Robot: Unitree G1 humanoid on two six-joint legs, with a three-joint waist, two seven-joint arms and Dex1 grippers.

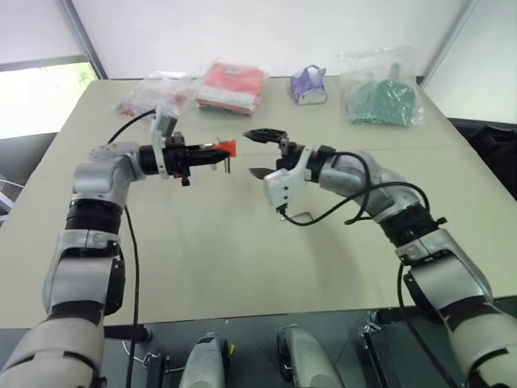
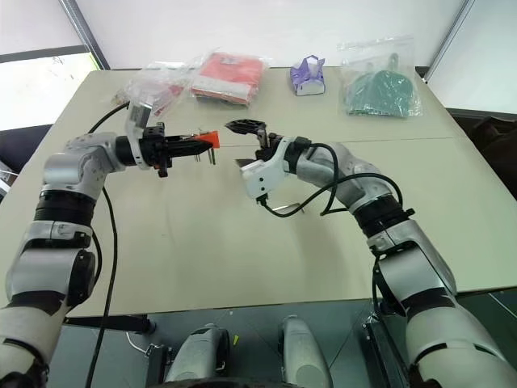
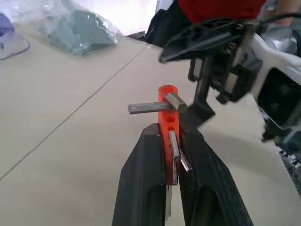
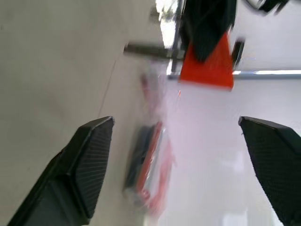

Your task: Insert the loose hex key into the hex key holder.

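My left gripper [image 1: 212, 149] is shut on the hex key holder [image 1: 227, 148], a small orange block held level above the table. In the left wrist view the black fingers [image 3: 146, 160] clamp the holder [image 3: 165, 101] from both sides. The loose hex key [image 3: 148, 108], a silver L-shaped rod, lies on the table below my right wrist; another key sits in the hole at the holder's free end, its arm pointing sideways. Thinner keys [image 3: 175, 150] lie along the block. My right gripper [image 1: 260, 153] stands open just to the right of the holder, touching nothing. Its wrist view shows the holder [image 4: 209, 66] ahead of the spread fingers [image 4: 89, 160].
Along the far edge of the beige table [image 1: 242, 259] lie a clear bag of small parts [image 1: 149, 95], a red packet in plastic [image 1: 232, 85], a purple item [image 1: 308, 85] and a bag of green material [image 1: 384, 97]. A person in red [image 3: 221, 7] stands beyond the table.
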